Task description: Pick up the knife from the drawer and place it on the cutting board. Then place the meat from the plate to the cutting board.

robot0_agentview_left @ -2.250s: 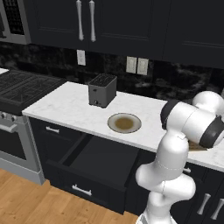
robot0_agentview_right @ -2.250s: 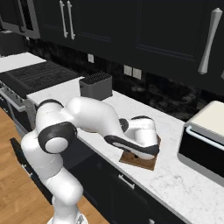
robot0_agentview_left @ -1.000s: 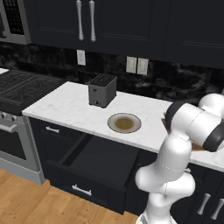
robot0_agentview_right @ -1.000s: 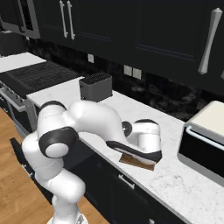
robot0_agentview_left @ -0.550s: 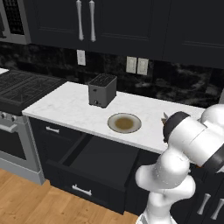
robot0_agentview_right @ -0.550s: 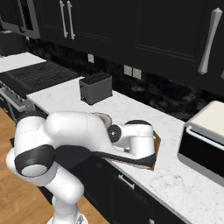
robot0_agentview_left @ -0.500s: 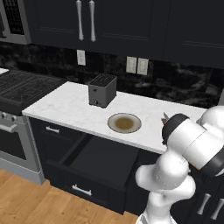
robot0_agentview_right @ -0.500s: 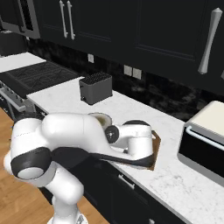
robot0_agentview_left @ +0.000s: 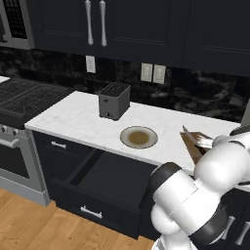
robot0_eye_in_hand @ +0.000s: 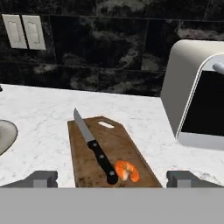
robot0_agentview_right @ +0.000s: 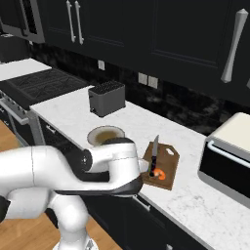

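The brown cutting board (robot0_eye_in_hand: 89, 164) lies on the white counter, with my open gripper (robot0_eye_in_hand: 113, 179) drawn back from its near end and nothing between the fingertips (robot0_eye_in_hand: 41, 178). On the board rest the knife (robot0_eye_in_hand: 94, 146), blade pointing away, and the orange-red meat (robot0_eye_in_hand: 127, 170) beside its dark handle. The right base view shows the same board (robot0_agentview_right: 168, 158), knife (robot0_agentview_right: 154, 154) and meat (robot0_agentview_right: 159, 174) just past my arm's wrist. The plate (robot0_agentview_left: 139, 137) sits bare to the board's left. Below it the dark drawer (robot0_agentview_left: 97, 207) stands pulled out.
A dark toaster (robot0_agentview_left: 114, 100) stands behind the plate. A white boxy appliance (robot0_eye_in_hand: 197, 96) sits close to the board's right side. A stove (robot0_agentview_left: 24, 97) is at the far left. Wall outlets (robot0_eye_in_hand: 24, 31) are on the black backsplash.
My arm has folded back from above the cutting board toward the base, the elbow now low in front of the counter. The gripper has stayed open; knife and meat lie still on the board.
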You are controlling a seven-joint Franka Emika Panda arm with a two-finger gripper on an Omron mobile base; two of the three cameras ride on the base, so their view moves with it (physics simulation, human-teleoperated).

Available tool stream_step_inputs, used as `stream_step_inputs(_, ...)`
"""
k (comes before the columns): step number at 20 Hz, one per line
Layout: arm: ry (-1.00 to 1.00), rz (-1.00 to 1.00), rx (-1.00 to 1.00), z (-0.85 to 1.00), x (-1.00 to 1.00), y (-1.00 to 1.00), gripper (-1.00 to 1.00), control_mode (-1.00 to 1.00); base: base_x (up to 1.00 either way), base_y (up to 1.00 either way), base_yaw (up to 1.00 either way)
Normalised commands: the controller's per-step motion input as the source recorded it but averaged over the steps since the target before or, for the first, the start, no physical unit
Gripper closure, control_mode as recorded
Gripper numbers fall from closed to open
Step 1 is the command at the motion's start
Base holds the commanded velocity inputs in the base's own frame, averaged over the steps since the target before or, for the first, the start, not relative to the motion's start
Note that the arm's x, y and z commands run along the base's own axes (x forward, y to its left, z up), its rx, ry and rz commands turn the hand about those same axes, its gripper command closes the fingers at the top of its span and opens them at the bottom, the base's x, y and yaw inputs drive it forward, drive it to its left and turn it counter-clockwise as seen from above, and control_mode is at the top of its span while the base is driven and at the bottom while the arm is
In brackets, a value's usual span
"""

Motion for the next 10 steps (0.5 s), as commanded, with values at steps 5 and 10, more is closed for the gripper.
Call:
stream_step_inputs(5, -0.01, 0.06, 0.0, 1.0, -0.44, 0.33, -1.0, -1.0, 0.0, 0.0, 0.0)
stream_step_inputs(10, -0.04, 0.06, 0.0, 1.0, -0.48, 0.27, -1.0, -1.0, 0.0, 0.0, 0.0)
